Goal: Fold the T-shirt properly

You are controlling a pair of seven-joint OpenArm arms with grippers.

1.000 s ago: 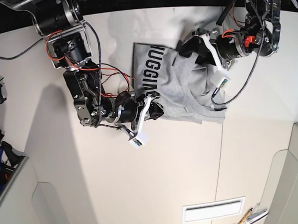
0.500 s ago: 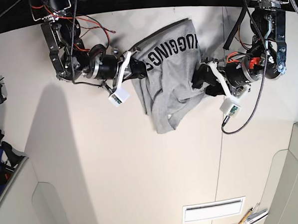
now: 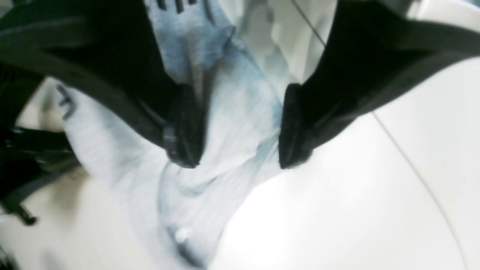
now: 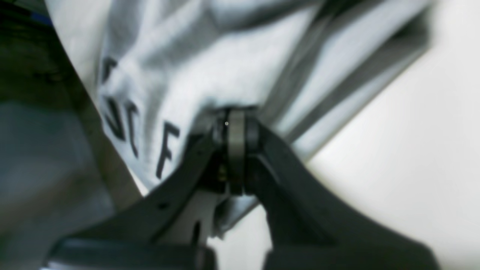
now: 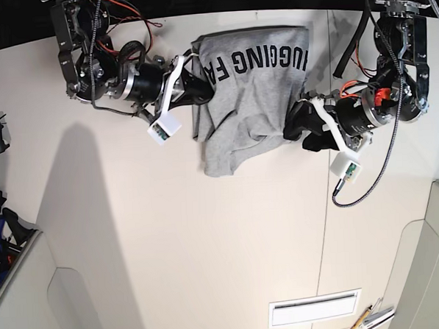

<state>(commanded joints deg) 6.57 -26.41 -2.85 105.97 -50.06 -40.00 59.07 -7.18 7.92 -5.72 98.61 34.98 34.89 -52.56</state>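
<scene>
T-shirt [image 5: 255, 67] bunched between the two grippers, its lettering toward the table's [image 5: 195, 261] far side. Right gripper [image 4: 242, 123]: jaws closed, cloth pinched at its edge. Left gripper [image 3: 242, 127]: jaws wide apart, straddling cloth, no grip evident. Risk: pulling right alone would drag the shirt askew; closing left might catch several layers, setting creases.

One light-grey T-shirt with black lettering [image 5: 253, 81], two black robot arms [image 5: 405, 59] [image 5: 81, 54], one pale surface [image 5: 180, 262], one white rectangular panel [image 5: 315, 309].
</scene>
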